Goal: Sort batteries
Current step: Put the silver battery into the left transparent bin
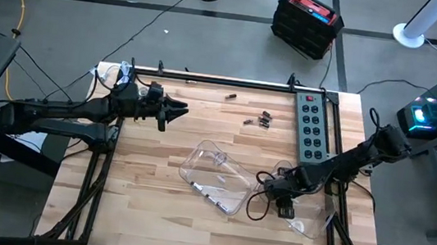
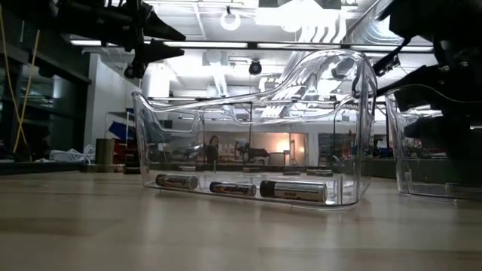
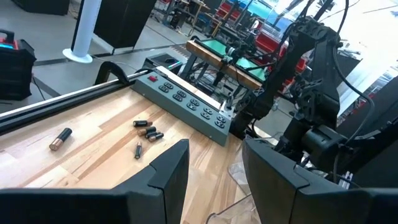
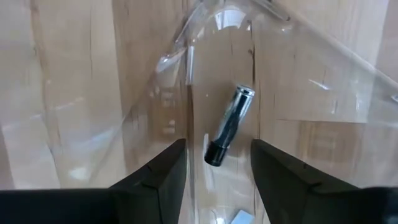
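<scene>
Three batteries (image 2: 292, 190) are lying in a row on the floor of the middle clear tray (image 1: 214, 173). Just right of it, the right gripper (image 4: 217, 163) is hanging with its fingers parted over the second clear tray (image 1: 307, 217), one battery (image 4: 229, 126) lying inside below them. Farther back, loose batteries (image 1: 261, 120) are sitting on the table (image 1: 150, 214) beside the power strip (image 1: 312, 127). The left gripper (image 1: 177, 109) is hovering spread apart at the far left.
</scene>
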